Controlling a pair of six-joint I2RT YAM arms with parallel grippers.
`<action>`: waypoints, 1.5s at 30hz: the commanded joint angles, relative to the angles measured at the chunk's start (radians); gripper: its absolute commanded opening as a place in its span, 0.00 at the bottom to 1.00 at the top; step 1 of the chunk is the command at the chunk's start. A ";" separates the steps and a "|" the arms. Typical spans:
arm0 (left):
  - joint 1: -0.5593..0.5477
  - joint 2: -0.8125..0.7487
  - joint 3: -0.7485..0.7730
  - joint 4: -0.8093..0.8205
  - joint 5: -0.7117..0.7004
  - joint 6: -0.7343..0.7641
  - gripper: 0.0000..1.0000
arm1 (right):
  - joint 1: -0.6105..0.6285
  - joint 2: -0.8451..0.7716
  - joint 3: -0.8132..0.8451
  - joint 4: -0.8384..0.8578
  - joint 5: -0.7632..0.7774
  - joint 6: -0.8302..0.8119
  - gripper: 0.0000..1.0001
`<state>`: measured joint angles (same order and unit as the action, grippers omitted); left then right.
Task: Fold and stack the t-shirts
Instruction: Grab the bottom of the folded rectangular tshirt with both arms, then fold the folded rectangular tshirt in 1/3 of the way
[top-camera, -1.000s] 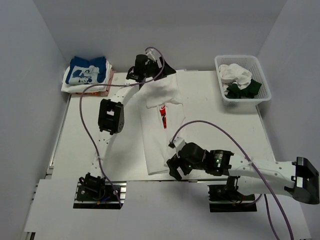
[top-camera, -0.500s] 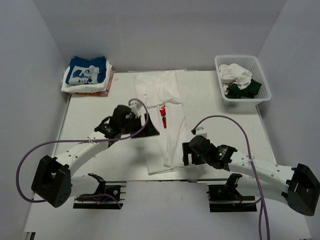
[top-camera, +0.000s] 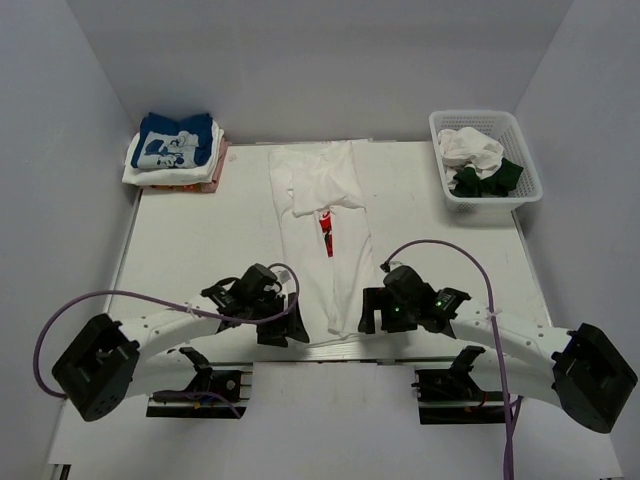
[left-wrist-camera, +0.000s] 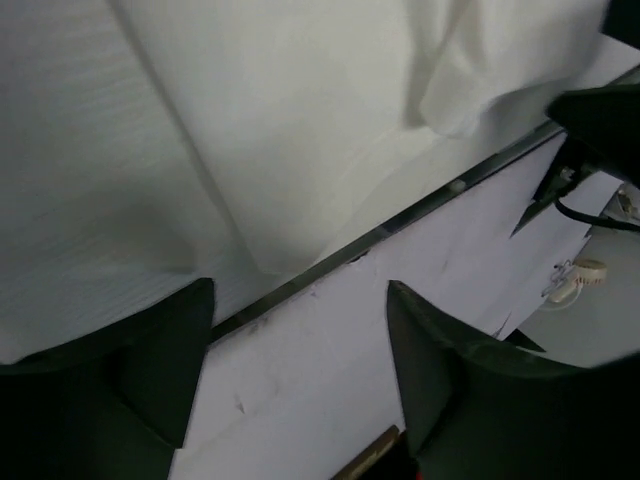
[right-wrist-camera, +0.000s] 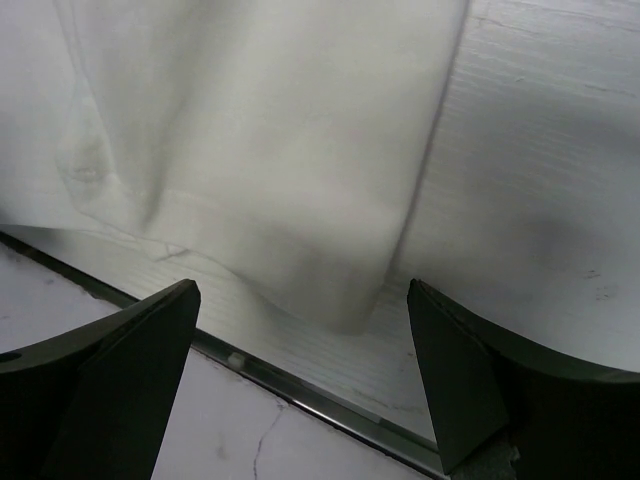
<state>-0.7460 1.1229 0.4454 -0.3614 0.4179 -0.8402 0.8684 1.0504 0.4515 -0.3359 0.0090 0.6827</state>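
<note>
**Both hands open at the near hem of the long-folded white t-shirt**

The white t-shirt is laid on the worktop as a long narrow strip. It runs from the far edge to the near edge, and its red print is shown about midway along. The left hand is held low just beside the strip's near left corner. The right hand is held just beside the near right corner.

In the left wrist view the fingers are spread wide. Only the hem and the worktop's near edge are seen between them, and nothing is gripped. In the right wrist view the fingers are likewise parted wide, and the hem corner ahead of them is not grasped.

A stack of folded t-shirts, topped by a blue t-shirt, is kept at the far left corner. A basket with white and dark green cloth is placed at the far right.
</note>
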 joint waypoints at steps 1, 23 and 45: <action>-0.027 0.075 0.004 -0.003 -0.013 -0.019 0.74 | -0.017 0.014 -0.039 0.017 -0.107 0.031 0.90; -0.058 0.118 0.199 -0.073 -0.191 0.015 0.00 | -0.065 -0.021 0.070 0.037 -0.034 -0.040 0.00; 0.146 0.523 0.926 -0.317 -0.768 0.116 0.00 | -0.193 0.454 0.665 0.302 0.382 -0.224 0.00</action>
<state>-0.6323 1.6188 1.3033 -0.6582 -0.3080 -0.7719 0.7025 1.4555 1.0168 -0.1257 0.3489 0.5102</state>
